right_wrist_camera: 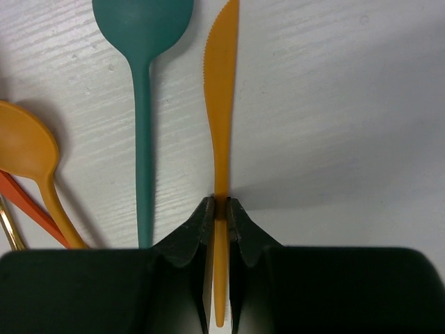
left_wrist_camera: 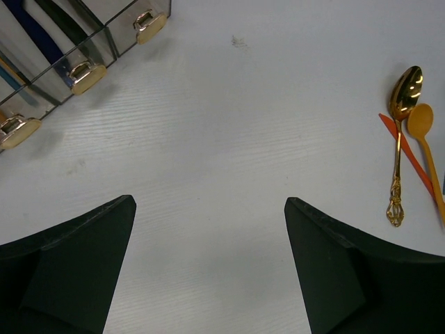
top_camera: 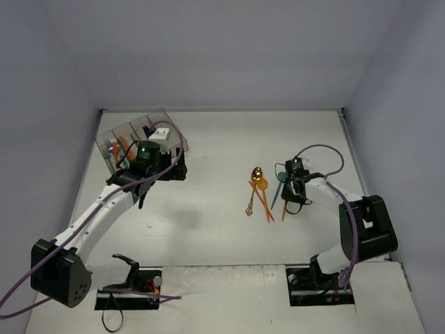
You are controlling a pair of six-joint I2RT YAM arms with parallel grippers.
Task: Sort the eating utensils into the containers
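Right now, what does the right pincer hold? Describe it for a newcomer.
On the white table, find the loose utensils right of centre, at the right pincer. It is the orange knife clamped by its handle, beside the teal spoon: flat with a serrated edge, not a round bowl.

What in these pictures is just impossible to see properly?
- Top view: the left arm covers part of the tray, so its contents cannot be counted.
- Left wrist view: the tray runs off the top-left edge.
- Right wrist view: the right gripper, shut on the orange knife, hides the teal spoon's handle end.
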